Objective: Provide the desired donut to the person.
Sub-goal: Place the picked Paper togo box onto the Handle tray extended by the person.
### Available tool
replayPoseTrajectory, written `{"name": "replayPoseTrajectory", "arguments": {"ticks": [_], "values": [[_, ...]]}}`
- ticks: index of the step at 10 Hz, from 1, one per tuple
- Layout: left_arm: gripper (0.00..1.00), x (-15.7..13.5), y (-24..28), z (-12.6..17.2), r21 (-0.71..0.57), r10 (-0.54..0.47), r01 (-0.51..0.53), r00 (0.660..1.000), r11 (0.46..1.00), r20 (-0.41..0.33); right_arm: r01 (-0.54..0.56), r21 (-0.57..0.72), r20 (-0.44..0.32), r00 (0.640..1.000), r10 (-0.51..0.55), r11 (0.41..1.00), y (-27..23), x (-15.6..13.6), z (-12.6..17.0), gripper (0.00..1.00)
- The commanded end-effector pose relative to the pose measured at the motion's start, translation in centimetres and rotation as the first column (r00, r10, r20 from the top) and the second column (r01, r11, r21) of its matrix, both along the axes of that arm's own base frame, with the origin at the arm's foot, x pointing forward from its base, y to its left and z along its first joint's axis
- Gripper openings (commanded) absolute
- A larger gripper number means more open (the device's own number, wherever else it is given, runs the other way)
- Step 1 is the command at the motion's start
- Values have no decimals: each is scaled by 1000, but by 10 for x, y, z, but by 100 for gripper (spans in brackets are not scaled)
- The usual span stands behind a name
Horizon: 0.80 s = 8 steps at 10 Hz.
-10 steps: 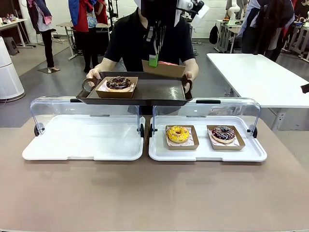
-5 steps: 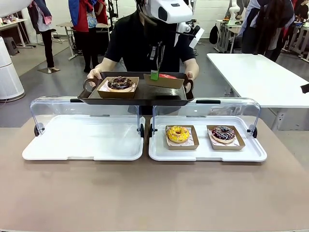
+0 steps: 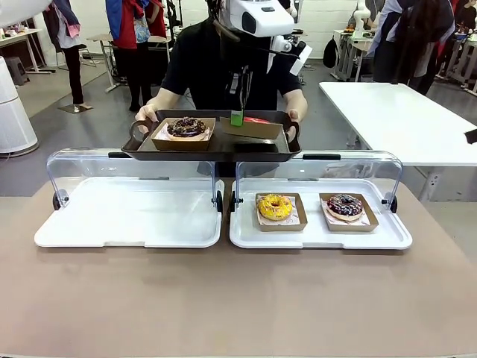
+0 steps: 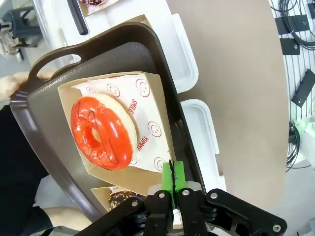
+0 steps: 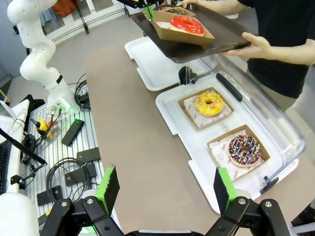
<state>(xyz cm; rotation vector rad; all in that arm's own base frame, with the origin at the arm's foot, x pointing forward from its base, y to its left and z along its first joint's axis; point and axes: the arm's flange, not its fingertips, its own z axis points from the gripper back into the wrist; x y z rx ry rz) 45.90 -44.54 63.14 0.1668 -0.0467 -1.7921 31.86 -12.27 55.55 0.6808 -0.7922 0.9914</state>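
Note:
The person (image 3: pixel 223 60) in a black shirt holds a dark serving tray (image 3: pixel 209 145) with both hands above the far table edge. On it sit a chocolate donut (image 3: pixel 186 127) in a cardboard box and a red-glazed donut (image 4: pixel 102 132) in another cardboard box (image 4: pixel 147 98). My left gripper (image 4: pixel 172 178) is shut on the near rim of the red donut's box, which rests on the tray; from the front it (image 3: pixel 237 115) reaches down from above. My right gripper (image 5: pixel 165 189) hangs open, high over the table's right side, holding nothing.
Two white display trays with raised clear lids lie on the brown table. The left one (image 3: pixel 127 224) is bare; the right one (image 3: pixel 320 237) holds a yellow donut (image 3: pixel 274 206) and a sprinkled chocolate donut (image 3: pixel 344 204). A white table (image 3: pixel 395 112) stands behind on the right.
My left arm has come down with the red donut's box, which now lies tilted on the person's tray. The person has kept the tray at about the same height.

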Motion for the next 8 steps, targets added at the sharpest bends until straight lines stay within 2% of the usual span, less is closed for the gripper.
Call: {"name": "replayPoseTrajectory", "arguments": {"ticks": [1,3,6,8], "values": [[1,0,-2,2,1,-2,2,1000,1000,23,-8,19,11,1000,8,1000,0,1,0,100],[1,0,0,0,1,-1,1,1000,1000,1,-8,19,11,1000,8,1000,0,1,0,100],[1,28,-9,-11,-46,81,-83,996,996,-29,-8,19,11,1000,8,1000,0,1,0,100],[1,46,-14,-23,-78,118,-124,989,989,-85,-8,19,11,1000,8,1000,0,1,0,100]]}}
